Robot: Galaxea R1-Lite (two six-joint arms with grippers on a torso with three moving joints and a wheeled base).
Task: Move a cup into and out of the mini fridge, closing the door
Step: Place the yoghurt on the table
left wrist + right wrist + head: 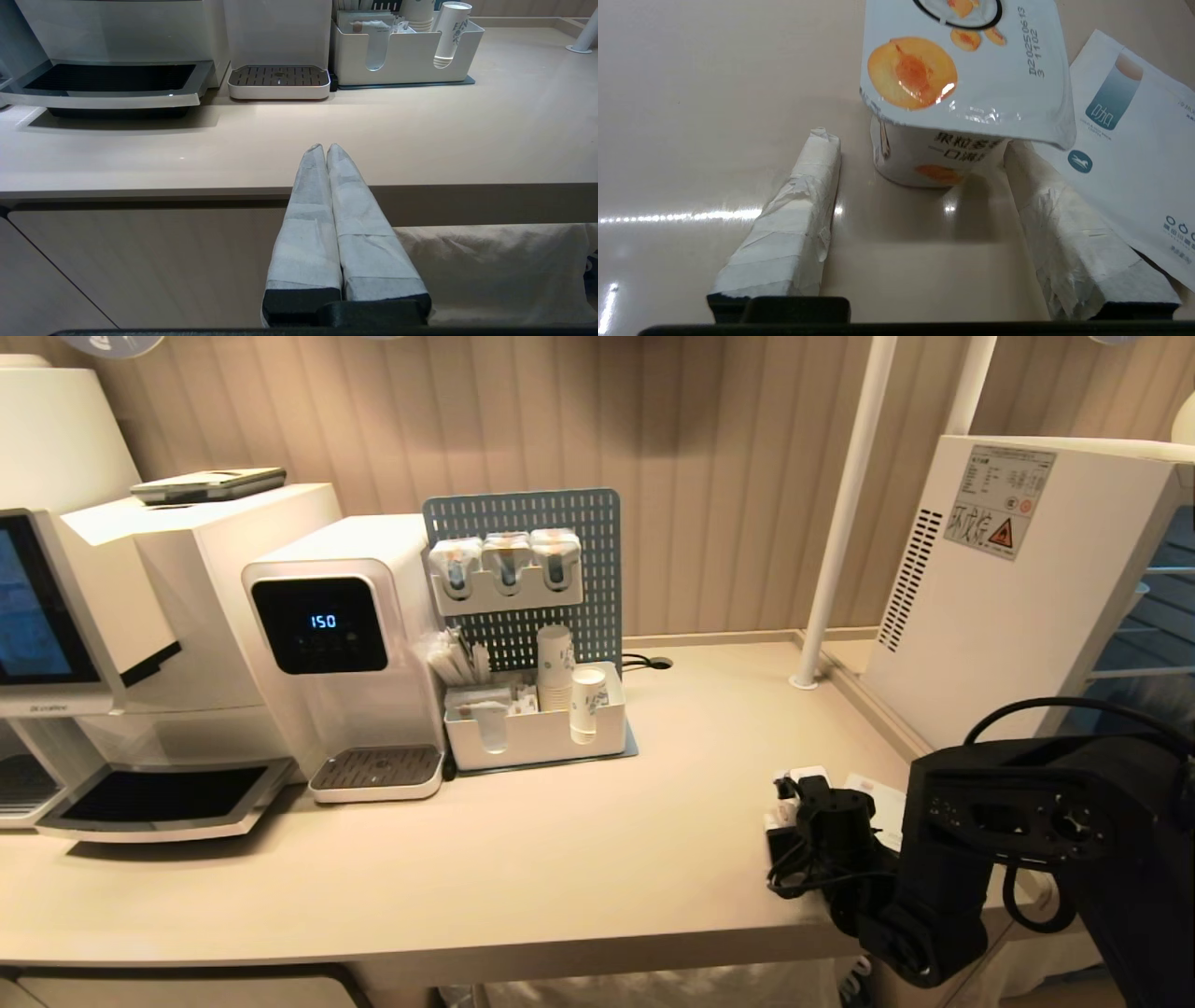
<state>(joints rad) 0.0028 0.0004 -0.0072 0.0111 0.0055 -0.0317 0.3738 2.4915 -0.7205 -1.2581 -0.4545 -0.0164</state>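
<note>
We see the cup (952,107) standing upright on the counter (560,859) between our right gripper (920,142)'s two taped fingers (803,205), which are spread wide and clear of its sides. One printed leaflet (1125,154) lies flat just beside the cup, under one finger. The mini fridge (1018,588) stands at the counter's right end. Our left gripper (325,148) hangs before the counter edge, fingers pressed together, holding nothing.

Cup (943,154) upright on counter (714,116) between right tool (920,149) fingers; leaflet (1125,154) beside.
</note>
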